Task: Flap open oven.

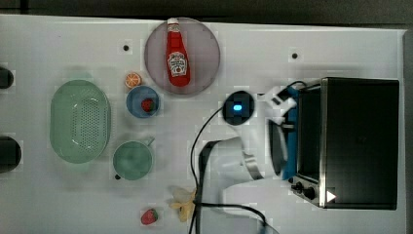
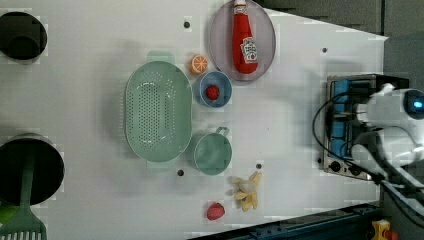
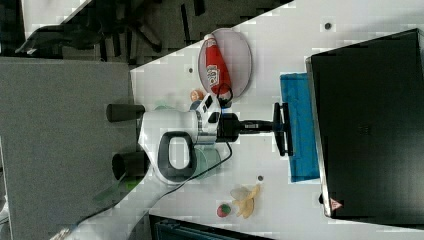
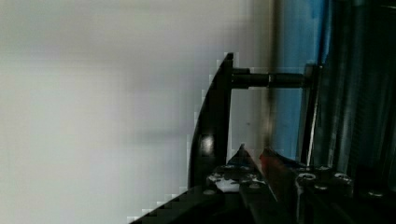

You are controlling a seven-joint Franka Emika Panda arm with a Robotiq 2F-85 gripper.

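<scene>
The oven (image 1: 360, 141) stands at the top view's right, with a black top, a silver frame and black knobs (image 1: 303, 187). Its blue-tinted door (image 1: 291, 146) is tipped outward, away from the frame. In the right view the door (image 3: 302, 150) lies out toward the arm. My gripper (image 1: 282, 126) reaches in from the top view's left and is shut behind the door's black bar handle (image 1: 277, 151). The right view has the gripper (image 3: 278, 127) at the handle (image 3: 282, 142). In the wrist view the handle (image 4: 210, 135) runs beside my fingertips (image 4: 243, 161).
A ketchup bottle (image 1: 177, 53) lies on a grey plate (image 1: 207, 53). Toward the top view's left are a green colander (image 1: 80, 122), a green mug (image 1: 132, 160), a blue bowl (image 1: 134, 105) with a strawberry, and an orange slice (image 1: 133, 80). A banana (image 1: 184, 202) and a strawberry (image 1: 149, 216) lie near the arm's cable (image 1: 195, 146).
</scene>
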